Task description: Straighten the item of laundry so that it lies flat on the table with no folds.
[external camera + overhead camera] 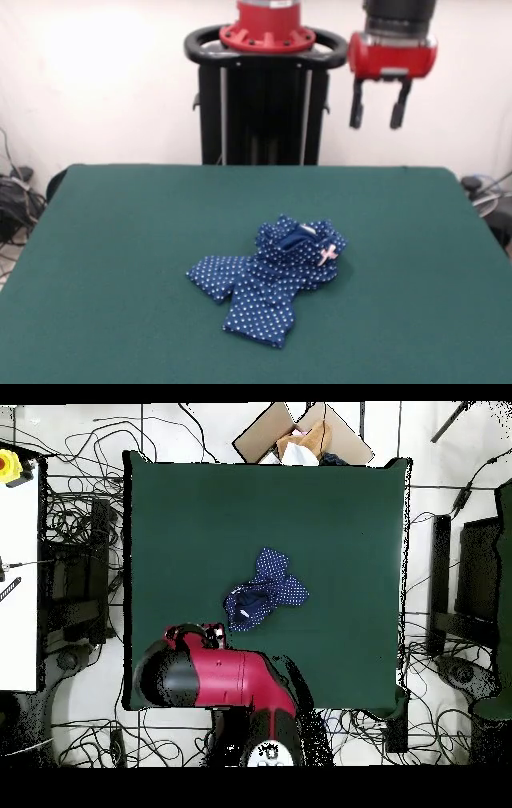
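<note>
tool (378,120) wide, empty, high above trousers (272,276) | waistband bunched — pinching both layers risks dragging, not flattening

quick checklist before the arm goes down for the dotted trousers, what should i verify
1. Gripper open and empty: ok, fingers apart, holding nothing.
2. Gripper clear of the trousers: ok, it hangs high above the table's far edge.
3. Trousers flat: not ok, the waistband end with the bow is bunched up though the legs are spread apart.
4. Trousers well inside the table edges: ok, near the middle.
5. Other things on the cloth in the way: ok, none seen.
6. Best grasp point: cannot tell, though both leg hems are in view.
</note>
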You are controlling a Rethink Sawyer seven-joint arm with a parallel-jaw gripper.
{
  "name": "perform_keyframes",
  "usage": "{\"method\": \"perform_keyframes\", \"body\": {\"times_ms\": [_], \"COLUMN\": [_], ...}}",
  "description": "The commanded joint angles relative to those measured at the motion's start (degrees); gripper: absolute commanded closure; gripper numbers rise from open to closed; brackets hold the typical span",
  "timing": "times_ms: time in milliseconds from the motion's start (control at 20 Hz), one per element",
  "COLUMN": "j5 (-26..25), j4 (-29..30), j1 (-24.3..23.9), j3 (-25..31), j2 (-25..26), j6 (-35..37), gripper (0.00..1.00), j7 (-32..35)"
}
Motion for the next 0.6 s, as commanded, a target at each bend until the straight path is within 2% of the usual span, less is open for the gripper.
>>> {"method": "perform_keyframes", "body": {"times_ms": [50,250,450,600], "j5": [2.41,2.92,3.59,2.23], "j4": [-9.12,-7.94,-8.44,-6.94], "j1": [-1.3,-1.14,1.81,-1.78], "j3": [-1.88,-3.13,-7.84,-5.47], "j2": [11.39,16.83,21.62,24.04], "j6": [-5.32,-14.75,-21.78,-25.65], "gripper": [0.0,0.0,0.0,0.0], "j7": [13.43,16.27,17.43,15.13]}}
